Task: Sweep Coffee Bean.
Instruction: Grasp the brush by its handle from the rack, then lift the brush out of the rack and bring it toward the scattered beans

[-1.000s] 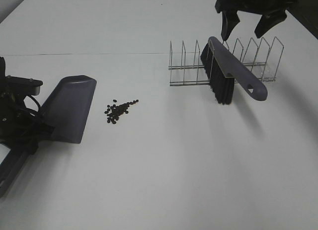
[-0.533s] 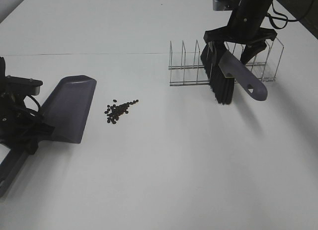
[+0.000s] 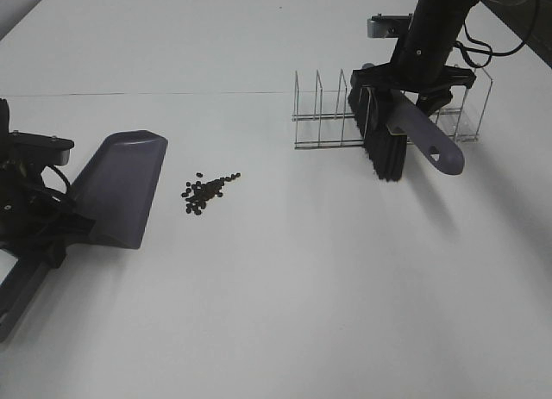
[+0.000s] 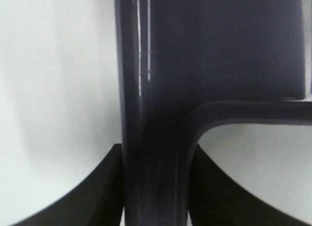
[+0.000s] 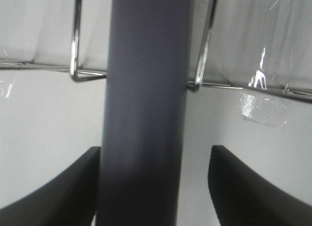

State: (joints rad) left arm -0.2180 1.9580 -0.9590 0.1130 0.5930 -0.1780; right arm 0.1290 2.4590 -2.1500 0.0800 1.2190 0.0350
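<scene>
Gripping the dustpan's handle, my left gripper (image 4: 156, 192) is pressed shut on the grey-purple bar with a black finger against each side of it. This is at the left edge of the white table (image 3: 302, 287). The dustpan (image 3: 121, 188) lies flat on the surface, its pan stretching away from my wrist. The coffee beans (image 3: 205, 190) sit in one small dark cluster on the bare tabletop just to the right of the pan, near it but not touching it, and well apart from everything on the far right. Over there the brush (image 3: 423, 140) stands in the wire rack (image 3: 328, 119) between two of its dividers, with the black bristles pointing down toward the table and the handle's holed end jutting out past the front of the rack. My right gripper (image 5: 155, 187) straddles that handle from above with its jaws spread. One finger (image 5: 63, 187) rests right against the handle's side, while the other (image 5: 243, 187) stands off it with a strip of table showing between, so the brush is not yet pinched.
</scene>
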